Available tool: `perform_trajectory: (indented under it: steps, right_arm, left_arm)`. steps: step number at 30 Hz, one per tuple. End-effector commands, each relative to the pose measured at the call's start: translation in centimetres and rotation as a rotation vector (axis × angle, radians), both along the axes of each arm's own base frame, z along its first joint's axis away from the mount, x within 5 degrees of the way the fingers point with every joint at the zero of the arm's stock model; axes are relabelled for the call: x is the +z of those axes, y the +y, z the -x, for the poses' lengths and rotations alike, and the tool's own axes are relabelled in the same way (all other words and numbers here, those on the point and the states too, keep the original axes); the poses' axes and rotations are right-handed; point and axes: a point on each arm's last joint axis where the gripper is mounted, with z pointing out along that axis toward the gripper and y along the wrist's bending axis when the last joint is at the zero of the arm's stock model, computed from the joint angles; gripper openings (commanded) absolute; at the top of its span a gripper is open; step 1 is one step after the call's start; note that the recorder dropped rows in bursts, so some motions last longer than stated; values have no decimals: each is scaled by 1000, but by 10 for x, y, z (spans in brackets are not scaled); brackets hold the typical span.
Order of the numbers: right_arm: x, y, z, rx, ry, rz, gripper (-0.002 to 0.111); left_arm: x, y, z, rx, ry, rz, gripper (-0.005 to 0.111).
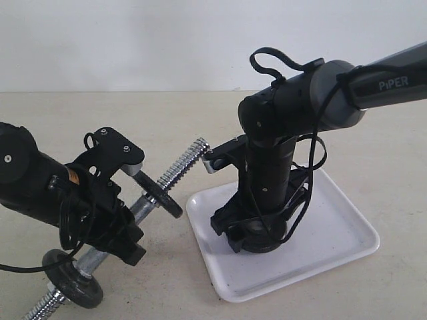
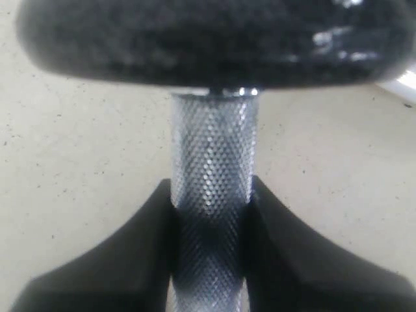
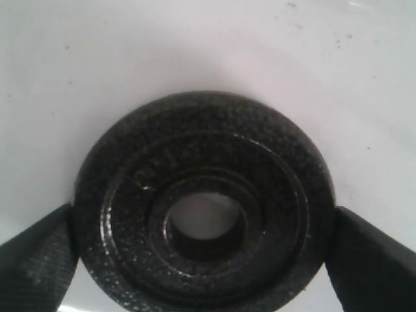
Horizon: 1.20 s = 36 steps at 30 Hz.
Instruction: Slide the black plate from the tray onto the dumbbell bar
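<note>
Black plate (image 3: 214, 143) lay flat in the tray (image 1: 333, 227), not threaded yet. My right gripper (image 3: 203, 224) pointed straight down over the tray, pads (image 3: 32, 260) at the plate's rim on either side; whether they pinched it, I couldn't tell. Beside the tray, my left gripper (image 2: 209, 214) clamped the dumbbell bar (image 2: 211, 149), its threaded end angled toward the tray.

I see the matte black plate (image 3: 130, 195) lying flat in the white tray (image 1: 333, 233), lower right. The chrome dumbbell bar (image 1: 177, 170) slants at lower left, its threaded end pointing toward the tray.
</note>
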Motion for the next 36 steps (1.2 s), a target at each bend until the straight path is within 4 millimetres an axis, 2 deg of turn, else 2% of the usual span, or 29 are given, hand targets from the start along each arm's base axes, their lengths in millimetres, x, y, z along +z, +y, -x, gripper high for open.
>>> perform_trajectory:
  steps: [1,3,12,22,29,36]
  right_arm:
    - [-23,-5,3,19,46,63,45]
    - [-23,-6,3,18,53,69,34]
    - [-23,-6,4,19,61,77,0]
    - [-21,-9,7,22,87,101,0]
    - [24,-9,8,28,3,34,0]
    - [59,-14,14,26,-45,-1,0]
  left_arm:
    - [27,-5,-11,22,-166,80,4]
    - [27,-5,-11,22,-166,80,4]
    - [27,-5,-11,22,-166,80,4]
    - [27,-5,-11,22,-166,80,4]
    - [27,-5,-11,19,-165,77,4]
    - [23,-3,-8,8,-158,63,4]
